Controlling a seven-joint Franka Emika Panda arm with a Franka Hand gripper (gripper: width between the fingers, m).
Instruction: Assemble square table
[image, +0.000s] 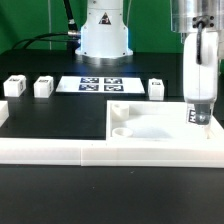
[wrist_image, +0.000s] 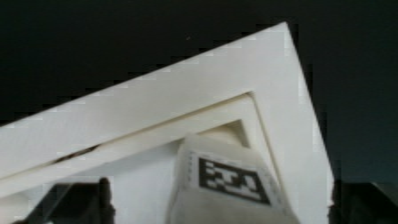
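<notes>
- Exterior view: gripper (image: 199, 114) low over the square tabletop (image: 150, 128), toward the exterior view's right, around an upright tagged leg (image: 196, 117).
- Tabletop lies just behind the border rail (image: 90, 152).
- First loose leg (image: 15, 86) and second loose leg (image: 43, 87) stand on the exterior view's left of the marker board (image: 100, 83); third loose leg (image: 157, 89) on its right.
- Wrist view: tagged leg (wrist_image: 231, 178) stands at a tabletop (wrist_image: 214, 90) corner.
- Gripper (wrist_image: 217, 205) jaws wide apart; fingers (wrist_image: 75, 200) flank the leg, a clear gap each side.

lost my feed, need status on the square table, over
Fingers open, either side of a leg standing at tabletop corner. Three other legs loose beyond it. Nothing seen in the way.
</notes>
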